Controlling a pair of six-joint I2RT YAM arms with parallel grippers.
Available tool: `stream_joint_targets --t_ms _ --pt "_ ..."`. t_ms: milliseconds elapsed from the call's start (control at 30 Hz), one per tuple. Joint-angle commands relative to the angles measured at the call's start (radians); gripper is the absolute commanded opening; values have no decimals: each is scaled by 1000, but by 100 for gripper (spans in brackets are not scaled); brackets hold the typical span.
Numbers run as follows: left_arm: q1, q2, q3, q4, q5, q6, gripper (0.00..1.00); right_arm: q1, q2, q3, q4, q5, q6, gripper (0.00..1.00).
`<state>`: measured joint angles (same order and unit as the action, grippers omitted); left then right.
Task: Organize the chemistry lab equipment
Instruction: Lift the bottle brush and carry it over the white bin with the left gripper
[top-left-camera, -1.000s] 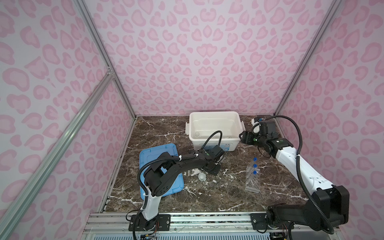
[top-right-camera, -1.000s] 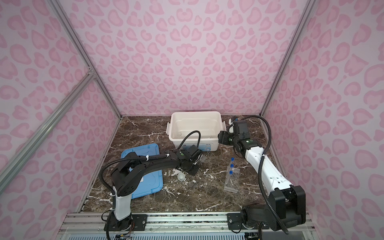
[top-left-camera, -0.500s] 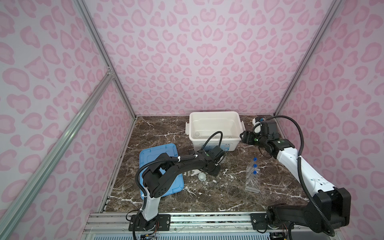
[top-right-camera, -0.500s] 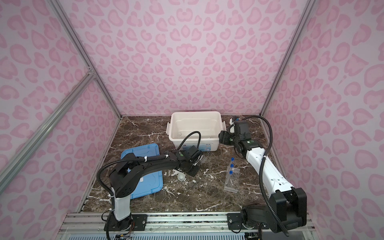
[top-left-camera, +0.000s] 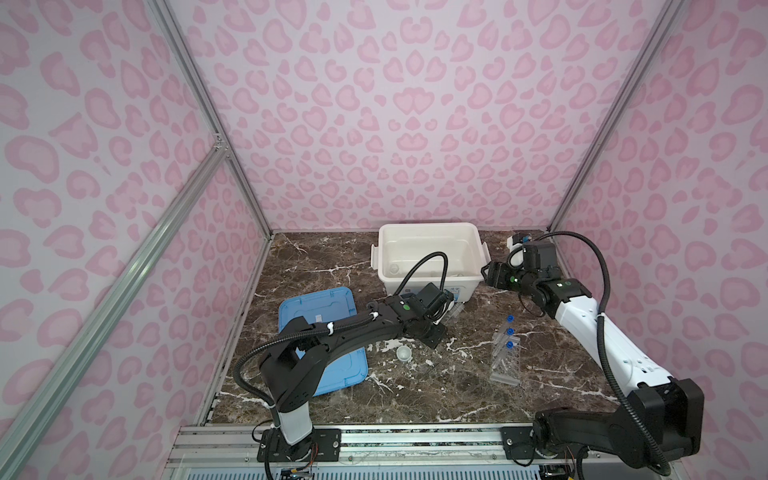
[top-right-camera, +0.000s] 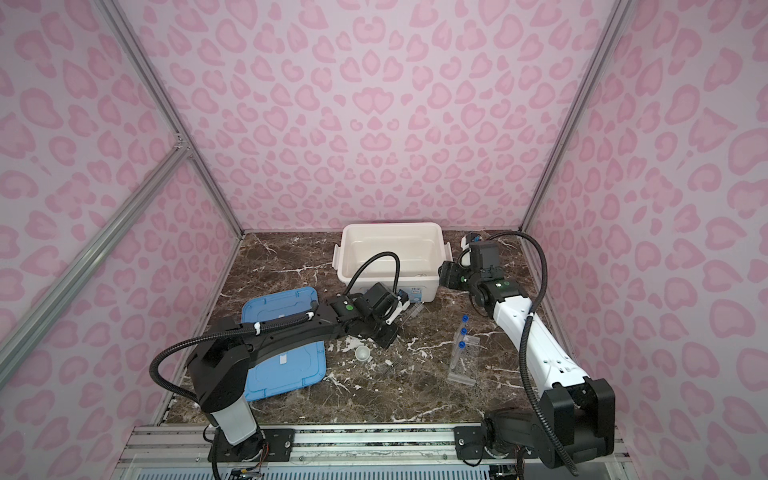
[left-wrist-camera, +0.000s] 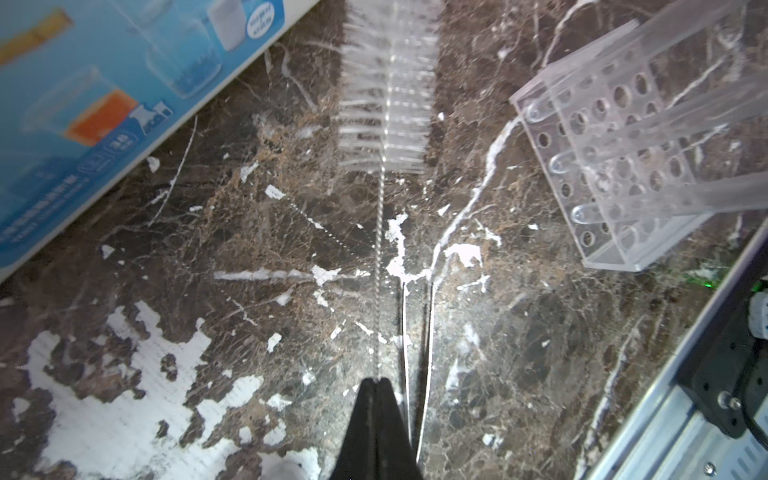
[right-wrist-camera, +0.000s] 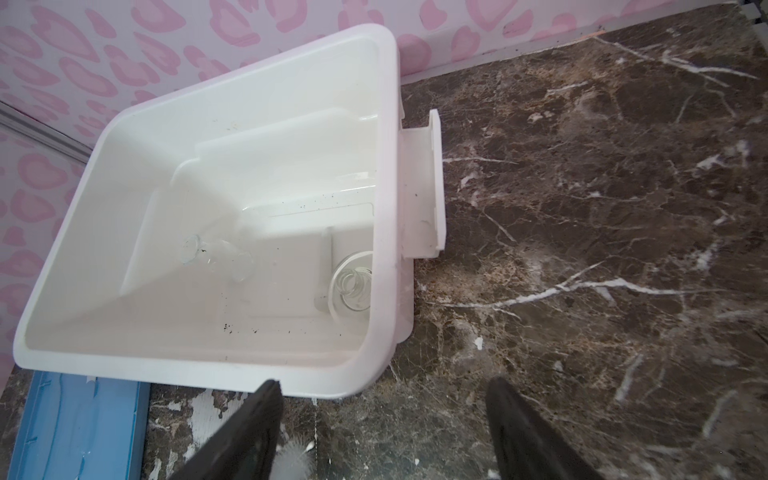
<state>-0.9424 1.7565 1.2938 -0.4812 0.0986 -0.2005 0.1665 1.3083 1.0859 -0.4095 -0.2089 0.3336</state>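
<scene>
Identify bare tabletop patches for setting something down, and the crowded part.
Bare: the front strip between blue lid and tube rack; the back-left corner beside the bin. Crowded: the middle, around mortar bowl, brush and left claw.

Pink patterned walls (top-left-camera: 407, 104), brown marble tabletop (top-left-camera: 415, 395)

The white bin (top-left-camera: 430, 227) sits at twelve o'clock, the blue lid (top-left-camera: 316, 307) at nine, the tube rack (top-left-camera: 505, 370) at four. Mid-table, the left gripper (top-left-camera: 433, 341), beside the mortar bowl (top-left-camera: 404, 354), seemingly pinches a brush (top-left-camera: 455, 312).

Clear rack (top-left-camera: 505, 372) w/ blue-capped tubes (top-left-camera: 509, 331), white mortar bowl (top-left-camera: 404, 354) upright
</scene>
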Motion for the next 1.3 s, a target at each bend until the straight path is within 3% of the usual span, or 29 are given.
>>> stream_joint_targets --t_ms 0,400,633,1033,1267 --pt "-1 -41 3 -10 -5 36 4 -12 -9 -4 24 15 12 79" --pt "10 -156 107 -67 -105 84 4 -20 -15 -40 78 -42 27 79" --pt "90 -159 190 -73 -110 166 4 -18 -12 -47 83 -56 28 79" --pt "246 78 518 -167 -94 400 4 -5 25 -35 72 -66 17 74" --pt "275 231 637 -171 -93 476 4 -2 57 -15 64 -70 12 73"
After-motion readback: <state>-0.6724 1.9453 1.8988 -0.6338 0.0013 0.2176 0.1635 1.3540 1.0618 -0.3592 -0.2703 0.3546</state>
